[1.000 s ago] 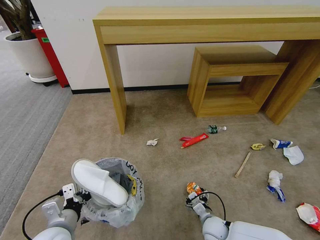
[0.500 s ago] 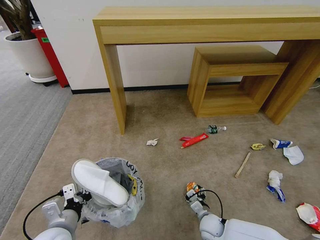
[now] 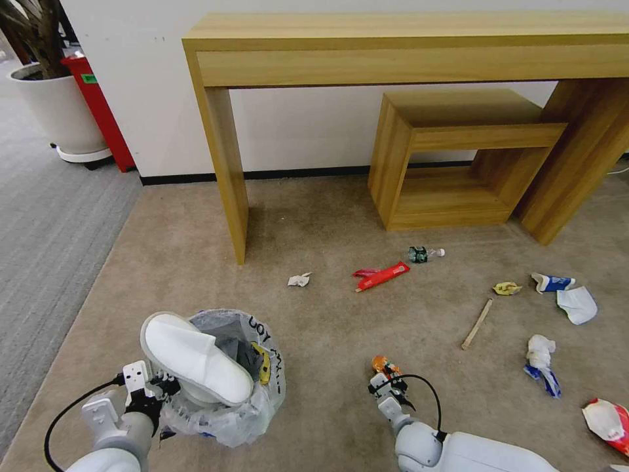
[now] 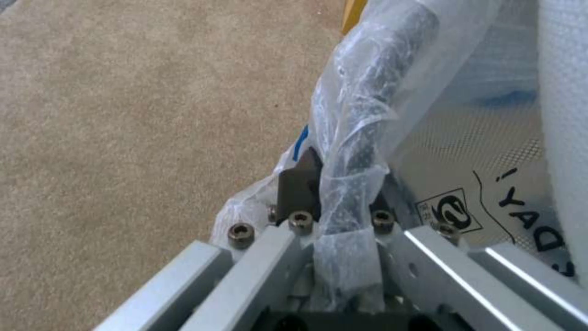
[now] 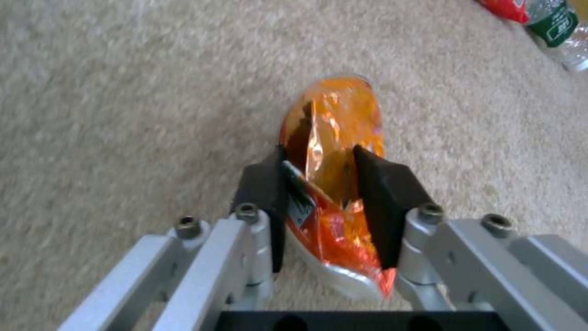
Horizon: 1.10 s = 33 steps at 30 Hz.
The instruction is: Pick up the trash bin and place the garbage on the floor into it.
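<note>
The trash bin, lined with a crinkly whitish bag, is at the lower left of the head view with a white slipper lying across its mouth. My left gripper is shut on its rim, bag and all. My right gripper is low over the beige floor, closing on an orange wrapper that sits between its black pads. More garbage lies beyond: a tissue, red wrapper, bottle and stick.
A tall wooden table leg and a low wooden shelf stand against the wall ahead. Yellow, blue-white and red-white litter lies on the right. Grey ribbed carpet and a planter are at the left.
My right gripper has edged forward over the orange wrapper, so less of the wrapper shows in the head view. The left arm and the bin have not moved.
</note>
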### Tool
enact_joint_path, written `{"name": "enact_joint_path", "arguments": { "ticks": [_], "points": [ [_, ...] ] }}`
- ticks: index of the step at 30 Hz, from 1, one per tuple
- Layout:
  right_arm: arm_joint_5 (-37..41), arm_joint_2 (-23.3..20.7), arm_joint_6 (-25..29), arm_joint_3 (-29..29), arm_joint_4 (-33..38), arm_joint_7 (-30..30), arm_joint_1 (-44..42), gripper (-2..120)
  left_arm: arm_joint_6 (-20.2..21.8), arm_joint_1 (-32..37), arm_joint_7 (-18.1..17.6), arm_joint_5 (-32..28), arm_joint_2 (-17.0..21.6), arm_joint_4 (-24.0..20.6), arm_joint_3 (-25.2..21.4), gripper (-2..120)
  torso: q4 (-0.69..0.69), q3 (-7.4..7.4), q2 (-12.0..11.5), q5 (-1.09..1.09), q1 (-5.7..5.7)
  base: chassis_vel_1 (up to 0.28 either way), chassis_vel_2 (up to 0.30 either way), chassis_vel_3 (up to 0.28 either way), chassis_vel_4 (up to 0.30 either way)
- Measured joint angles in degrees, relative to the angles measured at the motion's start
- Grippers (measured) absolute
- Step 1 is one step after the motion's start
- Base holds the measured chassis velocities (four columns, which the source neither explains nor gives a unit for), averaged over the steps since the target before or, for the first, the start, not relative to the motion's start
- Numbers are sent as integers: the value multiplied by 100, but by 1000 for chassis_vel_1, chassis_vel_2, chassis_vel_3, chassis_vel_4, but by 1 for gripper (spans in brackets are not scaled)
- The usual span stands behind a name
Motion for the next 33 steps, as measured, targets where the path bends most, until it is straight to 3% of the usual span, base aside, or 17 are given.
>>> {"name": "enact_joint_path", "arguments": {
  "ticks": [6, 11, 14, 18, 21, 25, 33],
  "points": [
    [-64, -38, 457, 391, 100, -214, -74, 13, -10, -42, 0, 1, -1, 64, 21, 0, 0, 0, 0, 2, 0, 0, 0, 0, 0],
    [-87, -147, 822, 685, 445, -402, -79, 12, -12, -62, 1, 1, 11, 110, 21, 0, 0, 0, 0, 1, 0, 0, 0, 0, 0],
    [-139, -331, 1376, 1014, 957, -768, 36, 12, -12, -63, 1, 2, 26, 123, 20, 0, 0, 0, 0, -1, 0, 0, 0, 0, 0],
    [-189, -463, 1718, 1210, 1452, -1075, 165, 12, -13, -63, 2, 2, 34, 123, 19, 0, 0, 1, 0, 1, 0, 0, 0, 0, 0],
    [-138, -651, 2097, 1311, 2416, -1454, 512, 12, -3, -55, 1, 1, 47, 98, 19, 0, 0, 0, 0, 0, 0, 0, 0, 0, 0],
    [184, -786, 2417, 1129, 3258, -1916, 1088, 12, 20, -44, -8, 0, 56, 38, 19, 0, 0, 0, 0, -1, 0, 0, 0, 0, 0],
    [1433, -636, 3177, 142, 3803, -2749, 2442, 11, 48, -35, -33, -3, 40, -62, 1, 0, 0, 0, 0, -1, 0, 0, 0, 0, 0]
  ]
}}
